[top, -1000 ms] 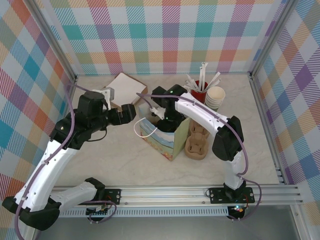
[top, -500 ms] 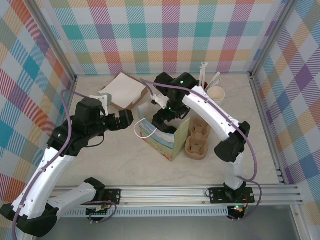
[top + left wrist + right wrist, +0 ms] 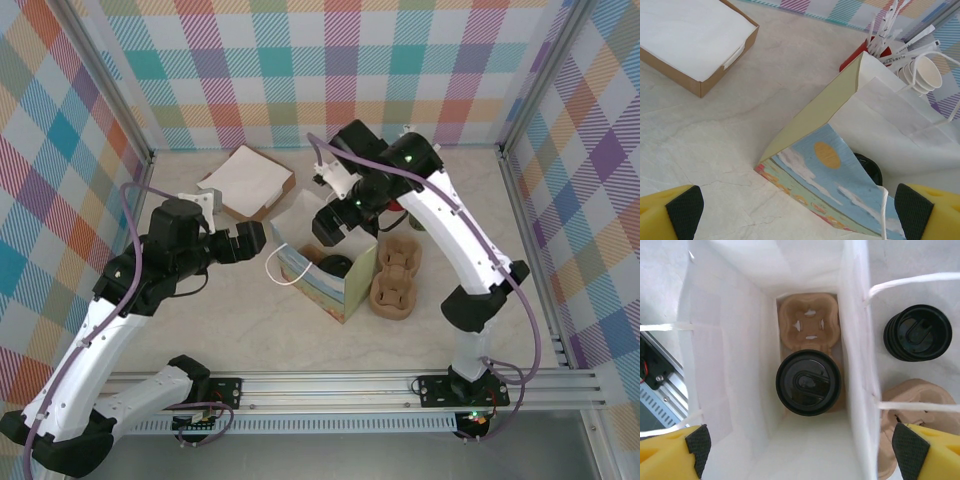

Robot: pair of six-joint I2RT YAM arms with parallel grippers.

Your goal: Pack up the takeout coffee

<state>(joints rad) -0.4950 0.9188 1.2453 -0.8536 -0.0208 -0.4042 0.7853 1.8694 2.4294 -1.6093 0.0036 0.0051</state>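
Desk (image 3: 250, 330) carries a paper bag (image 3: 320, 285) standing open at its centre; the left gripper (image 3: 250, 235) hangs just left of it, jaws wide and empty; the right gripper (image 3: 805, 447) hovers above the bag's mouth, jaws likewise spread on nothing; inside, on the bottom, a brown carrier (image 3: 809, 320) holds the takeout coffee (image 3: 809, 382), black-lidded, in one hole.

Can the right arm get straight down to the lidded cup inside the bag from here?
Probably yes: the open right gripper hangs over the open bag, nothing covering the lidded cup below.
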